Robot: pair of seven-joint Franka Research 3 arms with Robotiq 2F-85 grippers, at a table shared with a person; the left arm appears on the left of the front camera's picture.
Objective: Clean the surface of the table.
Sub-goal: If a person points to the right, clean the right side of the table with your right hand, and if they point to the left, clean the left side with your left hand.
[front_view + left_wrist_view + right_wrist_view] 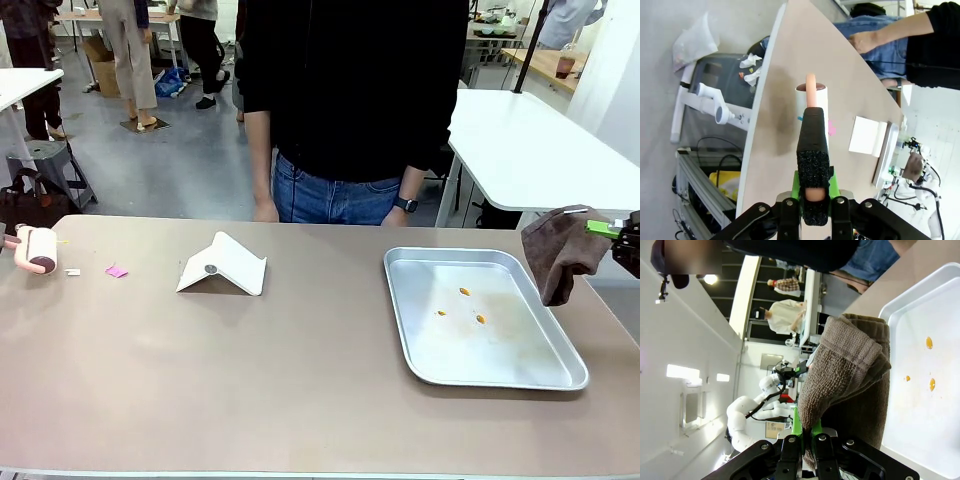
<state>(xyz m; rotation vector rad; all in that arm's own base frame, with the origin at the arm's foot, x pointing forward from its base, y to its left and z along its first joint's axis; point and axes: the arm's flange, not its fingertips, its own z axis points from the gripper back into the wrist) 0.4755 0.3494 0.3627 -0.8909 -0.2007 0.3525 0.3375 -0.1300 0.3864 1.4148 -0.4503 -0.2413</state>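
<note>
The tan-brown table (300, 390) spans the front view. At its far left edge a lint roller (38, 250) with a pink handle rests low over the top. In the left wrist view my left gripper (814, 192) is shut on the roller's pink handle, and the white roll (812, 102) points along the table (790, 75). At the right edge my right gripper (622, 238) holds a brown cloth (560, 250) hanging just beyond the tray. In the right wrist view that gripper (807, 432) is shut on the cloth (850, 370).
A silver tray (500, 355) with three orange crumbs (465, 292) lies right of centre. A white folded card (222, 265), a pink scrap (116, 271) and a small white scrap (72, 272) lie on the left half. A person (350, 100) stands at the far side.
</note>
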